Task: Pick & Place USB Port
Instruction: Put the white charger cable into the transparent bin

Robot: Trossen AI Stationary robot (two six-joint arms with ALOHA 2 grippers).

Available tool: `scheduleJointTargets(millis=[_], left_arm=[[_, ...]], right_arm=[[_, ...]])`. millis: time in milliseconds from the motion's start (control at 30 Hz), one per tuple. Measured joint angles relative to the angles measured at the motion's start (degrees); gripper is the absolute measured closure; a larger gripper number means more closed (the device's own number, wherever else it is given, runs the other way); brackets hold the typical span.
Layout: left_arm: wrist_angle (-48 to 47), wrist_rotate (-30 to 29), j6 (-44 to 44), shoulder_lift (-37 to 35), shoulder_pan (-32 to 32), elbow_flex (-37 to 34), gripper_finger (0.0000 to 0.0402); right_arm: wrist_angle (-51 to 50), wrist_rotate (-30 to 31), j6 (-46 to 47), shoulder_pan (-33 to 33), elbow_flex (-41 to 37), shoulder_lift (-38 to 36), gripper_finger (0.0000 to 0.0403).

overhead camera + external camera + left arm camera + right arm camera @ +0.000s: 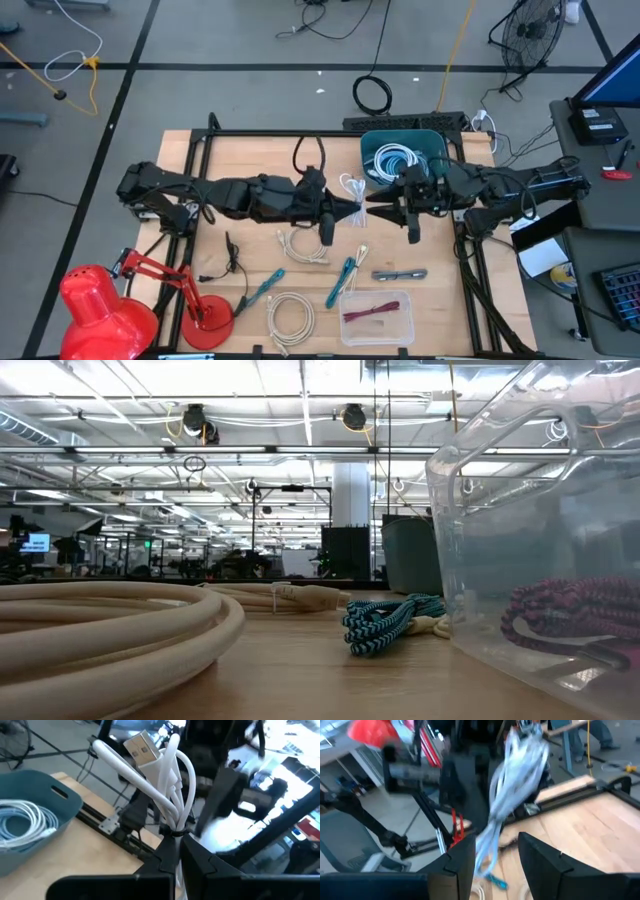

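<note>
The wooden table (240,255) is seen with both arms meeting at its middle. A teal bin (400,152) is set at the far right part of the table, with one white and one pale blue cable coil (397,160) seen inside it. A red desk lamp (100,305) is placed at the near left corner. One clear plastic box (376,318) is placed at the near edge, holding one red-purple cable (370,312).

The task's thing, a white USB cable bundle (352,187), is held up above the table centre, between the two gripper tips. In the left wrist view its long axis is seen running up away from the fingers, with the metal USB plug (142,749) at the free end pointing away from the left gripper (179,851). That gripper is closed tight on the tied middle of the bundle (167,785).

The right gripper (496,851) is part open, its fingers set either side of the hanging bundle (512,780) without gripping it.

Loose on the table are counted: two cream cable coils (290,318) (300,245), two teal braided cables (340,282) (262,288), one black cable (232,262), one grey flat piece (400,273).
</note>
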Motion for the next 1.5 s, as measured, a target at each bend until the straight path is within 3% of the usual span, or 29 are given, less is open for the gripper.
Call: scheduleJointTargets(millis=[400,1000,1500], left_arm=[[0.3,-2.6,-1.0,0.9,-2.3,-0.1,0.0394],[2.6,0.1,0.6,1.3,-1.4,0.0,0.0394],[2.4,0.6,1.2,1.3,-0.7,0.0,0.0394]], right_arm=[[3.1,-1.5,-0.2,0.0,0.0,0.7,0.0264],[4.8,-1.6,0.7,0.0,0.0,1.3,0.0267],[5.1,-2.9,0.3,-0.1,0.0,1.4,0.0361]])
